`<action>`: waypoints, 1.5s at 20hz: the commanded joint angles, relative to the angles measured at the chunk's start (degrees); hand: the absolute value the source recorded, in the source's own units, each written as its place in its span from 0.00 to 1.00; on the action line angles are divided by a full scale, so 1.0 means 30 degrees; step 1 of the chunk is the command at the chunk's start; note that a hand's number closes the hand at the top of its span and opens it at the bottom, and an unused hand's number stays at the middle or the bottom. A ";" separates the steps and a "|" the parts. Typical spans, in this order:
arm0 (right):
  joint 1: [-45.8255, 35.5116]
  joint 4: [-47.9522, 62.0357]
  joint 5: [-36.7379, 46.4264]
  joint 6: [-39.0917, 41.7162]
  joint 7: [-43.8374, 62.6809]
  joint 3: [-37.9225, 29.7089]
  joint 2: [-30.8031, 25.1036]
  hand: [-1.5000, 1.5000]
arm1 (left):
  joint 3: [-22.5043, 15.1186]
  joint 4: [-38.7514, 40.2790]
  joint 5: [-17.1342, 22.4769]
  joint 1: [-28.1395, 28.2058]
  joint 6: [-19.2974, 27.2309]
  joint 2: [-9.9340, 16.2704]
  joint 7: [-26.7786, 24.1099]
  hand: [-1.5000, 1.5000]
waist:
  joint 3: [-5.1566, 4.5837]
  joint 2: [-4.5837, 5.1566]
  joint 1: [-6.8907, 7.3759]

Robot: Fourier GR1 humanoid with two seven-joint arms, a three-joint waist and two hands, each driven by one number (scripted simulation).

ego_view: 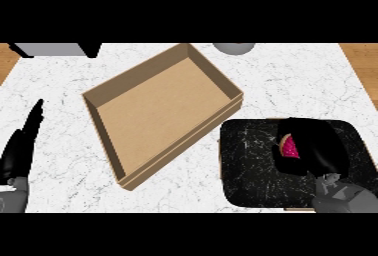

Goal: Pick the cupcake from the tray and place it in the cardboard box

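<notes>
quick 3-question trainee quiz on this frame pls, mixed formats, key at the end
1. True or false: the cardboard box already holds the cupcake.
2. Which hand is curled over the cupcake on the black tray? A) left hand B) right hand C) neither
3. Fill in: the left hand rests with straight fingers near the view's ____ edge.

Key:
1. False. The box shows only its bare brown floor; the cupcake's pink part peeks out under the right hand, over the tray.
2. B
3. left
</notes>
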 commanded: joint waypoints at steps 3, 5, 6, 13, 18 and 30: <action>-0.1912 -0.3300 0.1207 0.0581 0.1888 -0.0102 0.0489 1.00 | 0.0287 0.0150 -0.0030 0.0040 -0.0107 -0.0025 -0.0449 0.50 | 0.0002 -0.0002 -0.0041; -0.3498 -0.2834 0.1805 -0.0725 0.1372 0.0406 0.1139 1.00 | 0.0370 0.0691 0.0103 -0.0642 -0.0534 0.0250 -0.0096 0.50 | 0.0002 0.0050 0.0080; -0.3797 -0.4035 0.1841 0.0184 0.1331 0.0851 0.0832 1.00 | 0.0494 0.0920 0.0108 -0.0458 -0.0310 0.0080 -0.0445 0.50 | -0.0007 0.0018 0.0026; -0.8057 -0.1066 0.1725 0.0931 0.2151 0.2041 0.4398 1.00 | 0.0845 0.0725 0.0176 -0.0005 -0.0814 0.0279 -0.1036 0.50 | -0.0001 0.0082 0.0291; -1.1561 0.0596 -0.1168 0.0690 0.4483 0.0934 0.5755 1.00 | 0.0455 -0.0156 -0.0236 0.0243 -0.0668 -0.0064 -0.0135 0.50 | 0.0005 0.0058 0.0394; -1.7846 1.3506 -0.5274 -0.7803 0.3594 -0.0220 0.5817 1.00 | 0.0108 -0.0629 -0.0463 -0.0328 -0.0857 -0.0504 0.0202 0.50 | 0.0004 0.0227 0.0904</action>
